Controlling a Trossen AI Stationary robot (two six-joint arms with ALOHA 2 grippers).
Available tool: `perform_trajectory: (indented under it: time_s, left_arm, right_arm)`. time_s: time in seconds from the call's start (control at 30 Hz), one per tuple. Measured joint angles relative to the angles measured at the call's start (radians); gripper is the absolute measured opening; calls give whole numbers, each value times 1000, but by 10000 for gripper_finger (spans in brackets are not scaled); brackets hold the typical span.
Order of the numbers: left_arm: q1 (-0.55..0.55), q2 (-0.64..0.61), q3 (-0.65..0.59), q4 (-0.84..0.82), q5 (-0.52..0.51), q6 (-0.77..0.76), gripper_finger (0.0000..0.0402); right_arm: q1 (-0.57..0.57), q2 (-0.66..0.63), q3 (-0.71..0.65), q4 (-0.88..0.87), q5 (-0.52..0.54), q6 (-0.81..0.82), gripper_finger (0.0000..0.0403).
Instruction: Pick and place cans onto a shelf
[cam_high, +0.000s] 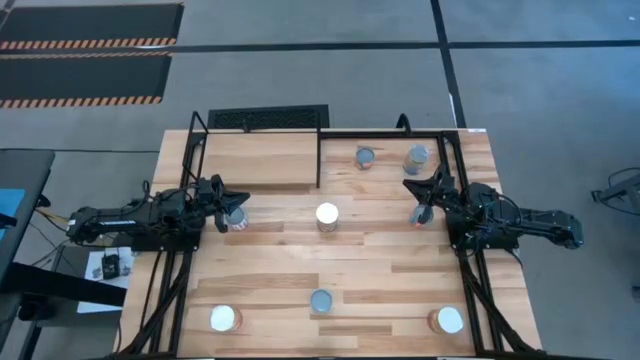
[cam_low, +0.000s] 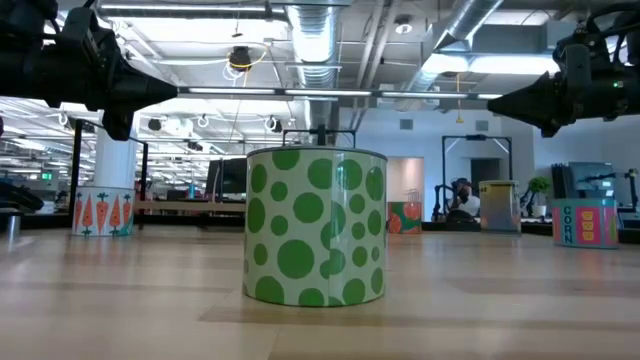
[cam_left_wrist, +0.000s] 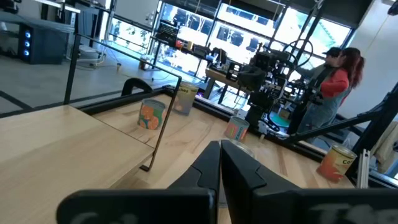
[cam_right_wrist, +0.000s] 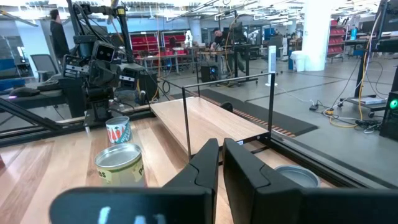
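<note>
From my station I see the pale wooden plank tabletop (cam_high: 300, 270), black floor mats with orange hazard stripes (cam_high: 85, 45) beyond it, a dark slotted vent panel (cam_high: 267, 118), and a person in a red top (cam_left_wrist: 336, 78) standing behind

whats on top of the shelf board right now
Nothing: the shelf board lies bare wood in the high view. The nearest cans stand on the tabletop beside it. Its underside is hidden.
</note>
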Motion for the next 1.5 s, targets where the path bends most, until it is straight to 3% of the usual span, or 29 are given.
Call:
perform_trajectory:
  time_s: [0.6,0.77,0.97,1.2,1.37,1.5]
  left_arm:
    - [0,0,0,0,0,0,0]
    - [0,0,0,1,-2,-6,0]
    - [0,0,0,2,-10,-107,0]
    - [0,0,0,2,-29,-124,0]
    - [0,0,0,3,-36,-129,0]
    - [0,0,0,9,-100,-196,0]
  right_arm:
    - [0,0,0,31,2,0,49]
    - [1,0,0,197,3,40,49]
    - [1,0,0,361,4,270,49]
    - [-19,0,0,484,142,448,49]
    - [-49,1,16,547,70,385,46]
    - [-54,21,61,557,50,372,15]
